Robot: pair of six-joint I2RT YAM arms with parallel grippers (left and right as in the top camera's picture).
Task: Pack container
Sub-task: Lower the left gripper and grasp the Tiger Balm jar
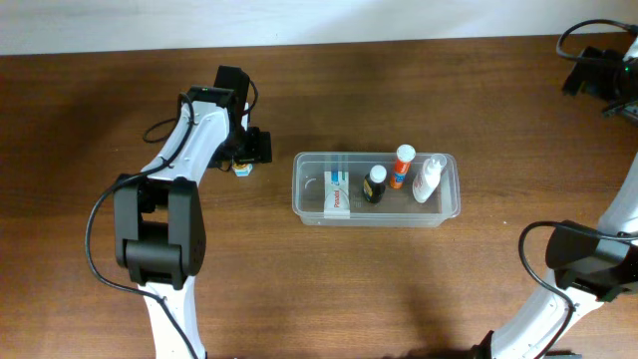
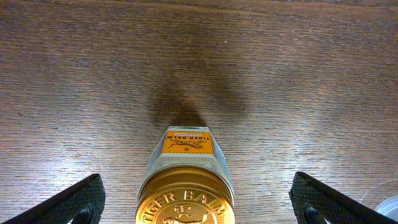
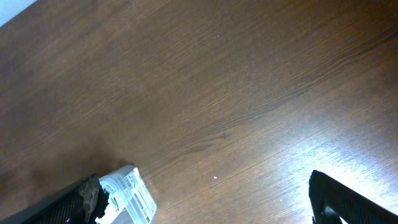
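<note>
Left arm stretches from the table's (image 1: 399,289) near edge, its gripper (image 1: 249,158) spread wide around a jar (image 2: 185,186). Right gripper (image 3: 205,208), wide open too, hovers near the far-right corner. Container (image 1: 444,204) sits mid-table.

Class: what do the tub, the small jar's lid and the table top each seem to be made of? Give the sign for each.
The container: clear plastic, glossy; its contents show through its walls. The jar lid: probably metal, shiny gold with raised lettering. The table: wood or wood-look laminate, brown with grain lines and a soft sheen.
</note>
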